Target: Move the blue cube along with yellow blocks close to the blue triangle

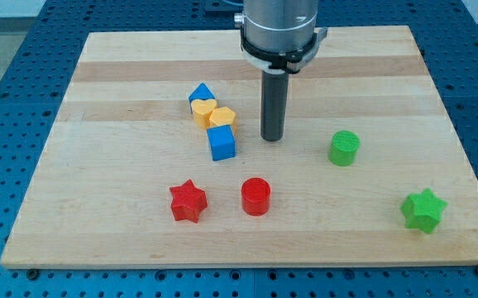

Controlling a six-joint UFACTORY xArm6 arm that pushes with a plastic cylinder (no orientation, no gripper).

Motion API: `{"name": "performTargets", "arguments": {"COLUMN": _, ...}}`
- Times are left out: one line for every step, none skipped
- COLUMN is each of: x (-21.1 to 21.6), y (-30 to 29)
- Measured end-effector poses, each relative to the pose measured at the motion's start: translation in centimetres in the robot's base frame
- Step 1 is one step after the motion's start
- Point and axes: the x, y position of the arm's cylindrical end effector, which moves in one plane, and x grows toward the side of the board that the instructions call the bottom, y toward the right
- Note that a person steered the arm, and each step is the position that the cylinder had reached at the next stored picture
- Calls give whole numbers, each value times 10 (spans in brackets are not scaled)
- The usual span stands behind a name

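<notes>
One wooden board (98,223) fills most of the view and is set on a blue perforated table (7,99); nothing on it acts as a container, and every block is laid flat on the bare wood. The arm's grey cylindrical body (279,29) is seen at the view's top centre, and from it a straight dark rod (273,103) is lowered; no gripper is carried, so no jaws are there to be open or closed, and nothing is held. My tip (273,138) is placed on the board just to the view's right of the blue cube (222,142), apart from it with a narrow gap of wood between.

A tight cluster is formed left of centre. The blue triangle (200,94) is found at its upper left. A yellow heart-shaped block (204,111) is pressed against its lower edge, and a second yellow block (222,117) is touching that one on the view's right. The blue cube is set directly below the second yellow block, in contact with it.

Lower down, a red star (188,201) and a red cylinder (255,196) are seen near each other. A green cylinder (344,148) is placed at the view's right, well apart from the cluster, and a green star (423,209) is located towards the lower right corner.
</notes>
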Motion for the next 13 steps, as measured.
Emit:
{"name": "performTargets", "arguments": {"x": -7, "y": -14}}
{"name": "performTargets", "arguments": {"x": -7, "y": -35}}
{"name": "performTargets", "arguments": {"x": -7, "y": -56}}
{"name": "performTargets", "arguments": {"x": -7, "y": -68}}
{"name": "performTargets", "arguments": {"x": -7, "y": -64}}
{"name": "performTargets", "arguments": {"x": -7, "y": -38}}
{"name": "performTargets", "arguments": {"x": 5, "y": -27}}
{"name": "performTargets", "arguments": {"x": 29, "y": -27}}
{"name": "performTargets", "arguments": {"x": 35, "y": -30}}
{"name": "performTargets", "arguments": {"x": 35, "y": -39}}
{"name": "performTargets", "arguments": {"x": 36, "y": -50}}
{"name": "performTargets", "arguments": {"x": 39, "y": -60}}
{"name": "performTargets", "arguments": {"x": 39, "y": -66}}
